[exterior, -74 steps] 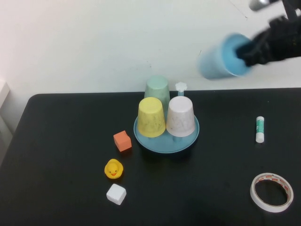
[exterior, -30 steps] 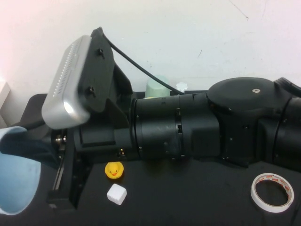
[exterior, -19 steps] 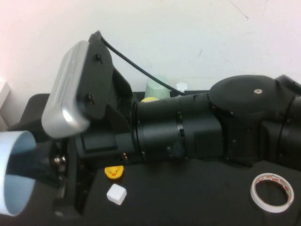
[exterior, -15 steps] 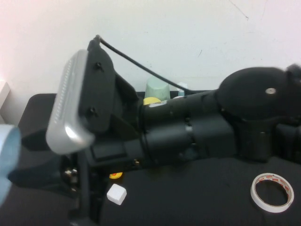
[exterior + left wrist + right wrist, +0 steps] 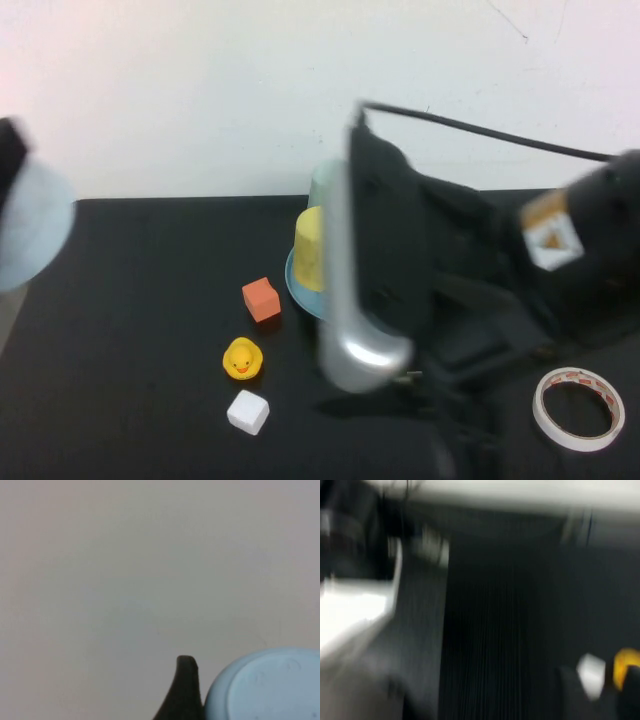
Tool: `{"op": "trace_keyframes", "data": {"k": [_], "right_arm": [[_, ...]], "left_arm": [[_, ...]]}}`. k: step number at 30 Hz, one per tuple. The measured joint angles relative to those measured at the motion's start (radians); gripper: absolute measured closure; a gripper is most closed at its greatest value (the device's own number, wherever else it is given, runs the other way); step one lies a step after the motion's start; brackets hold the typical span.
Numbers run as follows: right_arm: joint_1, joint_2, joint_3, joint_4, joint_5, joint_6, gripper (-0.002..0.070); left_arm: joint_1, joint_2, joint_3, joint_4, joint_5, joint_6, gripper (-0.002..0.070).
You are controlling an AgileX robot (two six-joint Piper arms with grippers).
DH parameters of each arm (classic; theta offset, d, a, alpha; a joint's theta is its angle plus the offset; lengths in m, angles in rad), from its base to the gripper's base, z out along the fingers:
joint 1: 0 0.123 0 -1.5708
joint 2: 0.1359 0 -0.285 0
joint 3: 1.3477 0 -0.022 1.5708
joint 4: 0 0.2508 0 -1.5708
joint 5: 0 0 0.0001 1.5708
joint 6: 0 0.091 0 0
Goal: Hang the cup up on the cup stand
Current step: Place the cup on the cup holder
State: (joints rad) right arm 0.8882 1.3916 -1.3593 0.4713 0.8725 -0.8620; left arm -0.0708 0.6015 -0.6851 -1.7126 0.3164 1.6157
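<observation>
The light sky-blue cup point(image 5: 32, 228) hangs in the air at the far left edge of the high view, blurred. My left gripper point(image 5: 12, 165) holds it with its fingers wide open. In the left wrist view the cup's base point(image 5: 270, 690) fills a corner against the pale wall, with one dark fingertip point(image 5: 184, 680) beside it. The cup stand point(image 5: 296, 288) shows only its teal rim mid-table, with a yellow cup point(image 5: 310, 250) and a mint-green cup point(image 5: 322, 180) on it. My right arm crosses in front of the stand. My right gripper point(image 5: 458, 445) is high over the table, open and empty point(image 5: 597, 695).
An orange cube point(image 5: 260, 299), a yellow duck point(image 5: 241, 359) and a white cube point(image 5: 247, 411) lie left of the stand. A tape roll point(image 5: 578, 407) lies at the front right. The right wrist camera housing point(image 5: 365, 300) blocks the middle.
The big dark arm has swung from the left half to right of centre, uncovering the orange cube and duck. The blue cup has risen along the left edge.
</observation>
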Motion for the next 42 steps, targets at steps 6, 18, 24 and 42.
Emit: {"op": "trace_keyframes", "data": {"k": [6,18,24,42], "right_arm": [[-0.004,-0.096,0.084,-0.297,0.132,0.247,0.0655],[-0.004,-0.385,0.442,-0.542,0.050,0.631,0.0668],[-0.004,-0.513,0.533,-0.550,0.047,0.755,0.0669],[-0.004,-0.599,0.547,-0.617,0.112,0.897,0.0670]], "left_arm": [[0.000,0.320,-0.164,0.011,0.217,0.213,0.0120],[-0.064,0.948,-0.656,0.019,0.439,0.287,0.0120],[-0.159,1.256,-0.887,0.024,0.443,0.364,0.0120],[-0.270,1.755,-1.419,0.037,0.555,0.399,0.0120]]}}
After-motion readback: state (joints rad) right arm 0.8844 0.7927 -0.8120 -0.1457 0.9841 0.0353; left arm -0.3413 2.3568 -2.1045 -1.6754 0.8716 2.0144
